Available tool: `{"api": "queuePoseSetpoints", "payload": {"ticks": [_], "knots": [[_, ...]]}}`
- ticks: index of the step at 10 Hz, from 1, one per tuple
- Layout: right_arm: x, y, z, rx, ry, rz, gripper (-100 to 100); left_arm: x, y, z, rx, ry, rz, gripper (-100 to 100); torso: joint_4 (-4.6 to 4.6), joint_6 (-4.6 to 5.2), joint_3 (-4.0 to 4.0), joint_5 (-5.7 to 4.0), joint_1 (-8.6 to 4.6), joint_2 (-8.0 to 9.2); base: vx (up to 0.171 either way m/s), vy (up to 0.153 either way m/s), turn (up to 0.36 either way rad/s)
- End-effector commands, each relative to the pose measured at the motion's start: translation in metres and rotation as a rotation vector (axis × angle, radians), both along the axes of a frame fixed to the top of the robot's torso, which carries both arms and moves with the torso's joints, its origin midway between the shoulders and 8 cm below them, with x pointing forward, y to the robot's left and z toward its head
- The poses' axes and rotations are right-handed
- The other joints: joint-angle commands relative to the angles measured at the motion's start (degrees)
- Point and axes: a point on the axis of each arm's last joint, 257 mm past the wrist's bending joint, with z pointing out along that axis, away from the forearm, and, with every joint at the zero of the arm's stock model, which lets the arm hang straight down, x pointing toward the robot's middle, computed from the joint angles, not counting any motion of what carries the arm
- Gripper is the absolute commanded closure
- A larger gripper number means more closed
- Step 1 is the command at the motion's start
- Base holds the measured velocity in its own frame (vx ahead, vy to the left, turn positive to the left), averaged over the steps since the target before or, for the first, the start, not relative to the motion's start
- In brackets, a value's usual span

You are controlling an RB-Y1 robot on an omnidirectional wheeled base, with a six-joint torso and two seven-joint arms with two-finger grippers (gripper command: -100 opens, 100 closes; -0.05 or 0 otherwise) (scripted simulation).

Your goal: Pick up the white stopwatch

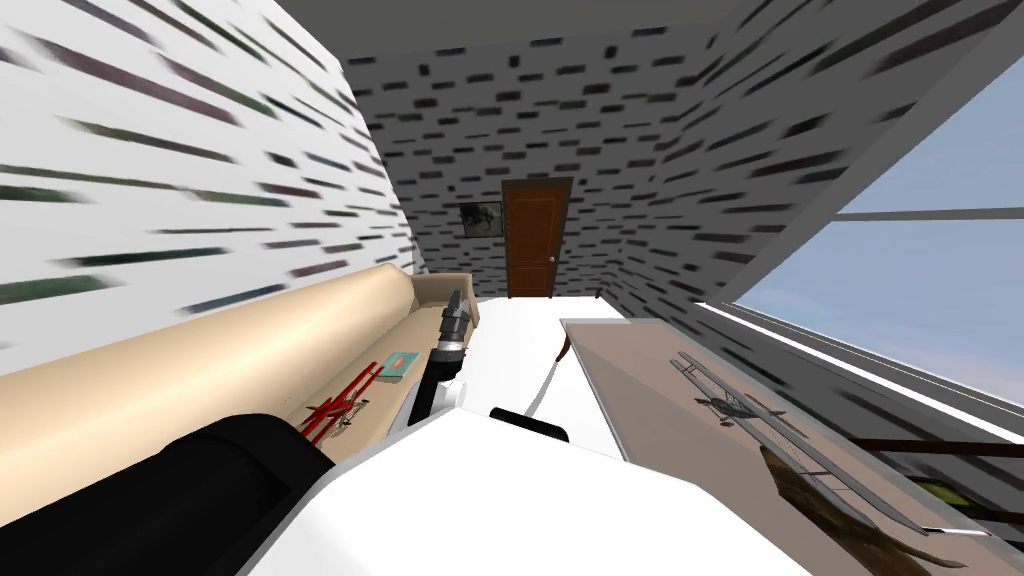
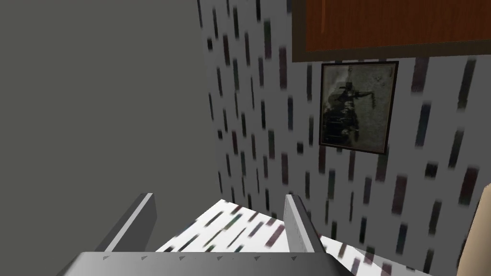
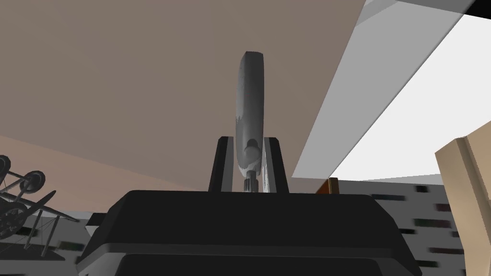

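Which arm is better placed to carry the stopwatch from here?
Right. The right gripper is shut on the grey-white stopwatch, pressing its sides. The left gripper is open and holds nothing.

Stopwatch (image 3: 250,120) is mottled grey-white, walls (image 1: 150,200) white with dark dashes, door (image 1: 533,240) red-brown, sofa (image 1: 200,370) beige, toy plane (image 1: 335,410) red, book (image 1: 402,364) teal, table (image 1: 640,380) taupe, biplane (image 1: 745,408) grey, picture (image 1: 481,219) murky grey-green.

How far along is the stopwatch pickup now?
Done: the right gripper is shut on the stopwatch, gripped edge-on. In hand: the lift; the brown table lies behind the stopwatch, and I cannot tell whether it is clear of it. Left: raising it well away. The left gripper is open and empty.
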Motion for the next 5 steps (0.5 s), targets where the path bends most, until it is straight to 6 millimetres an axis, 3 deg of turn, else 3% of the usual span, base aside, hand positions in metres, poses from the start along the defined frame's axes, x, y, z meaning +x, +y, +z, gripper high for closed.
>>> {"api": "queuePoseSetpoints", "payload": {"ticks": [1,3,4,5], "knots": [[-0.0033,0.0029,0.0063,0.002,0.004,0.055,100,0.0000,0.0000,0.0000,0.000,0.000,0.000,0,0.00,0.00,0.00,0.00,0.00,0.00,0.172,0.031,-0.300],[-0.0059,0.0050,0.0103,0.003,0.007,0.091,100,0.0000,0.0000,0.0000,0.000,0.000,0.000,0,-0.01,-0.09,-0.09,0.01,0.03,-0.17,0.143,0.021,-0.213],[-0.0055,0.0033,0.0088,0.002,0.007,0.077,100,0.0000,0.0000,0.0001,0.000,0.000,0.000,0,0.00,-0.12,-0.07,-0.02,0.03,-0.13,0.056,0.016,-0.032],[-0.0054,0.0036,0.0090,0.002,0.006,0.080,0,0.0000,-0.0001,0.0001,0.000,0.000,0.000,0,0.03,-0.17,0.03,-0.04,-0.03,0.06,0.010,0.004,0.007]]}}
